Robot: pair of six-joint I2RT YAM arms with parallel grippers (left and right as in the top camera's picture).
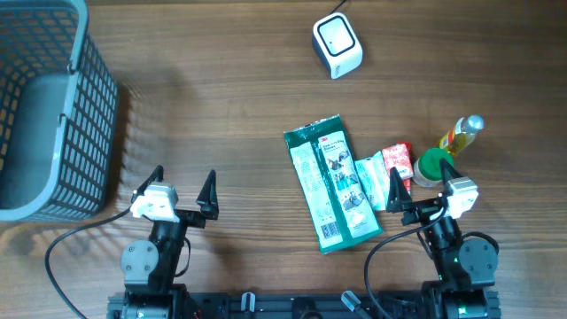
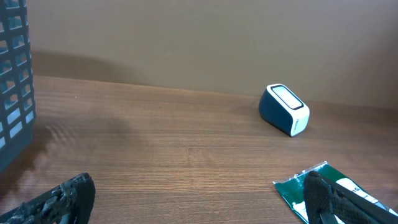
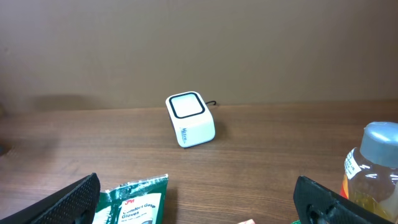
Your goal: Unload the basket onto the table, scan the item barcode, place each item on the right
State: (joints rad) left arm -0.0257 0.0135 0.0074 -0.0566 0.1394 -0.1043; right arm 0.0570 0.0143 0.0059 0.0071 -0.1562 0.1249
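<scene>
Nearest, at the tabletop's [image 1: 221,115] six o'clock edge: left hand [image 1: 174,188] and right hand [image 1: 423,182], both spread wide, pinching nothing, parked well above the table and pointing toward twelve o'clock. Probably a resting stance, fingers wide so either can drop over an item once tipped down.

Just ahead of the right hand, a cluster of goods, seemingly laid within its easy reach: green glove packet [image 1: 330,182] lying flat, long axis running roughly six to twelve o'clock, barcode end apparently toward six (small white label near the bottom edge). Beside it at three o'clock, a small pale packet [image 1: 370,182], touching or overlapping the green one; then a red packet [image 1: 399,159], a green-capped item [image 1: 432,165] and a yellow bottle with a grey cap [image 1: 462,133], right beside the right hand's outer finger.

Green packet: at about ten o'clock from the right hand, near; at three o'clock from the left hand, well apart.

Farther out, at twelve o'clock: white barcode scanner [image 1: 337,46], standing alone, window tilted up toward the arms, presumably so an item can be held over it.

Far at nine to ten o'clock: grey mesh basket [image 1: 53,115], likely for scanned goods.
</scene>
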